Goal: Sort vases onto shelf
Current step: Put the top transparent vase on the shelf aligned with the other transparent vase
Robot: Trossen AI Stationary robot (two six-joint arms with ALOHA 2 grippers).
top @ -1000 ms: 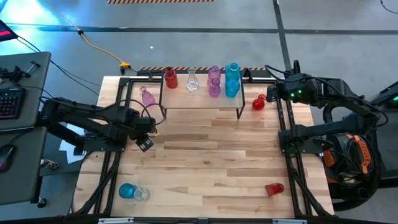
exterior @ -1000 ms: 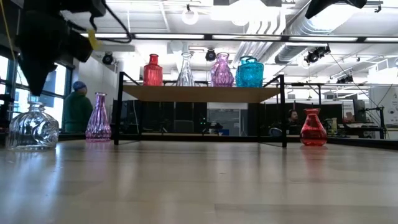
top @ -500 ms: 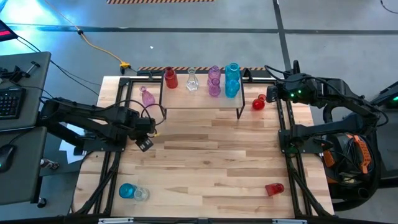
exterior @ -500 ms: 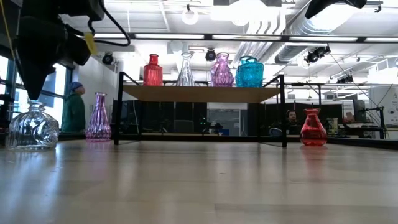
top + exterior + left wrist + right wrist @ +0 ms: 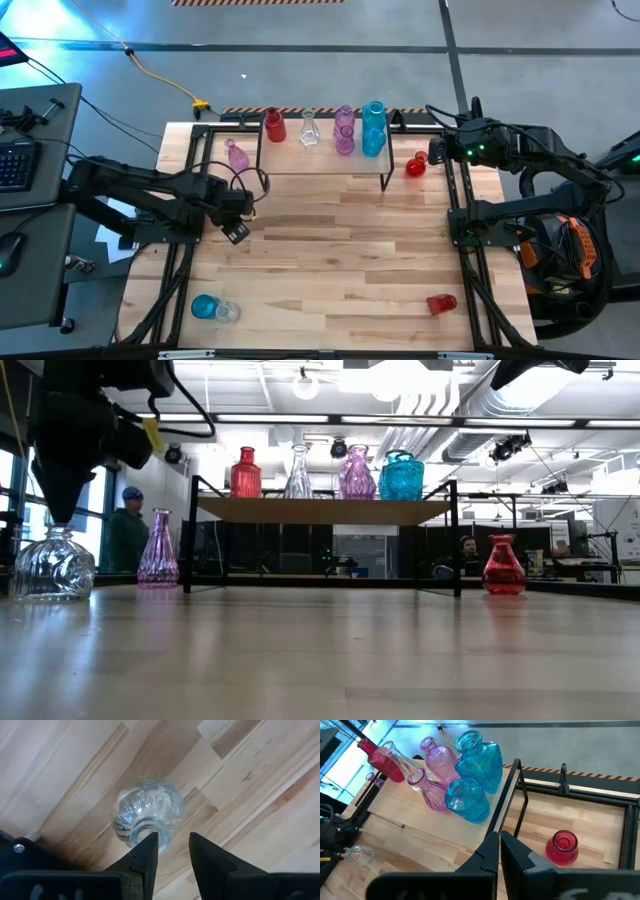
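Observation:
My left gripper (image 5: 236, 231) points straight down, open, close above the mouth of a clear ribbed vase (image 5: 147, 814) that stands on its base on the table's left part (image 5: 52, 565). In the left wrist view one fingertip (image 5: 149, 845) overlaps the vase's neck; I see no contact. The shelf (image 5: 322, 160) stands at the far middle and bears several vases: red (image 5: 274, 127), clear (image 5: 309, 130), pink (image 5: 344, 131) and teal (image 5: 373, 126). My right gripper (image 5: 498, 845) is shut, raised over the table's far right corner.
On the table stand a pink vase (image 5: 238, 156) left of the shelf and a red one (image 5: 416, 166) right of it. A teal vase (image 5: 204, 306) and a clear vase (image 5: 228, 312) sit at the near left; a red vase (image 5: 441, 303) lies near right. The middle planks are bare.

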